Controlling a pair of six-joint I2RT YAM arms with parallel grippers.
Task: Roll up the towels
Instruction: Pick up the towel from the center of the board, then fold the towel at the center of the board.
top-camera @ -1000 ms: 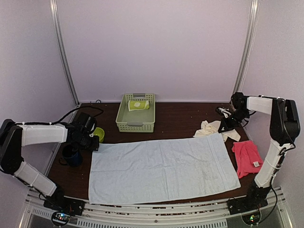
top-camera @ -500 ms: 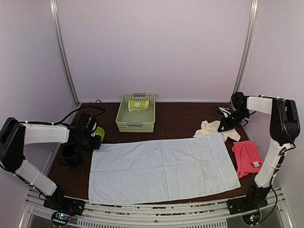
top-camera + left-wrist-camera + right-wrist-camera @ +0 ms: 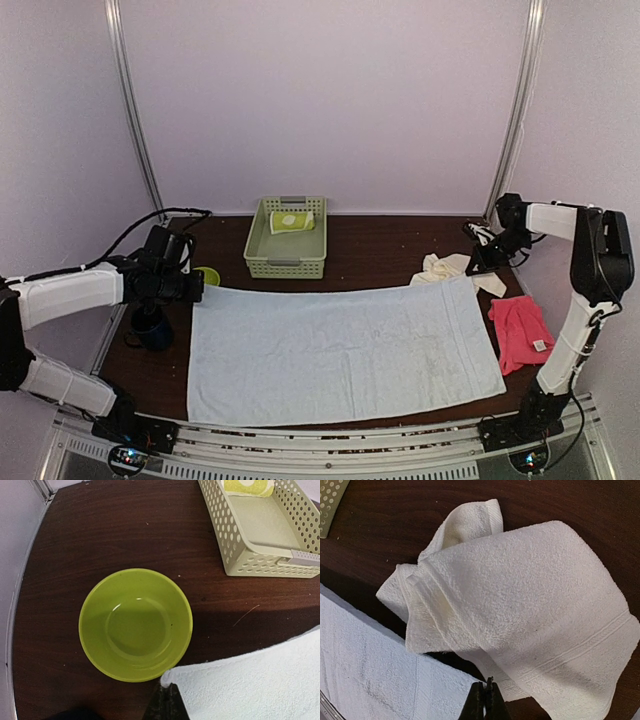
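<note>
Though spread, blue towel (image 3: 260, 680) corner in L claw (image 3: 162, 694).

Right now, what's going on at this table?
Both arms are working on the light blue towel, which lies spread out with its far edge lifted. The left gripper is shut on its far-left corner beside the green bowl. The right gripper appears shut on the far-right corner, next to the crumpled cream towel. The pink towel lies loose at the right, and the lime-green towel sits in the basket. The blue towel is not yet rolled.
</note>
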